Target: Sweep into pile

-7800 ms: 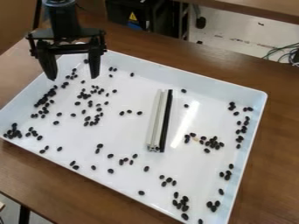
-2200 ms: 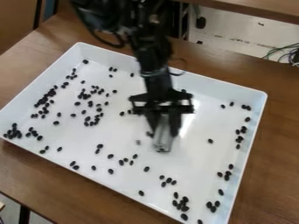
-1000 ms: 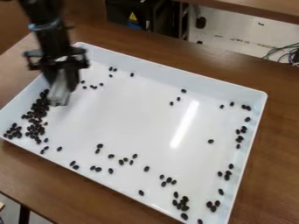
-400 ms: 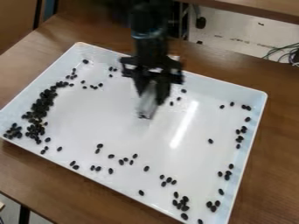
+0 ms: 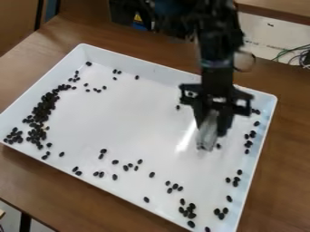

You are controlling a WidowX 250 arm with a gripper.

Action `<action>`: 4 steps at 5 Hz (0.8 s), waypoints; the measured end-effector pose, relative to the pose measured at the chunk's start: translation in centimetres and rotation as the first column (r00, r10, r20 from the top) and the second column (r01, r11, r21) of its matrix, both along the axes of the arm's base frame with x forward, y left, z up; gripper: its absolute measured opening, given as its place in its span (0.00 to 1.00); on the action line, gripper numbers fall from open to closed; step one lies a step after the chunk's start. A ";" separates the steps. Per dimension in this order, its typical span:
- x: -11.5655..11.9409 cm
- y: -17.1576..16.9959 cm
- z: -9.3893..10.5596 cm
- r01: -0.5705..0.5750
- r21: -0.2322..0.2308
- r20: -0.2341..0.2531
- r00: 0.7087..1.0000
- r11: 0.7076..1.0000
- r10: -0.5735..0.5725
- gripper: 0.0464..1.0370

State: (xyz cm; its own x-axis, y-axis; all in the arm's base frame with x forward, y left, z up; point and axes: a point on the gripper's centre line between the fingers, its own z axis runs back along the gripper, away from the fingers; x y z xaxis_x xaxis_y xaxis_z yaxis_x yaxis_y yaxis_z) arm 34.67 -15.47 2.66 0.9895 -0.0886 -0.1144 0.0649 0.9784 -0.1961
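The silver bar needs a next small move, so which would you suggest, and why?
Probably shift the bar slightly to the picture's right, past the lone bean near its lower end: the dense pile lies at the left, so a leftward sweep would best start behind that bean.

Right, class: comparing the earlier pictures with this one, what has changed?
The bar, first lying loose, is now in the gripper, which has crossed to the picture's right. Many dark beans have shifted left into a dense cluster. The tray stayed put.
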 end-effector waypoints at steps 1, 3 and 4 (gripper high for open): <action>0.7 -1.2 -1.9 -0.002 0.015 -0.020 1.000 1.000 0.002 0.32; 1.7 0.6 -2.3 -0.064 -0.002 -0.030 0.998 0.998 0.064 0.32; 2.3 3.4 -2.6 -0.120 0.006 -0.036 0.992 0.993 0.120 0.32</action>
State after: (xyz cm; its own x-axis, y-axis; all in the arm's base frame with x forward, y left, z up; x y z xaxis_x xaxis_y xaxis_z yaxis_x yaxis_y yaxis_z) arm 36.92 -12.02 0.09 0.9881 0.0310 -0.1506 -0.0601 0.9794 -0.1929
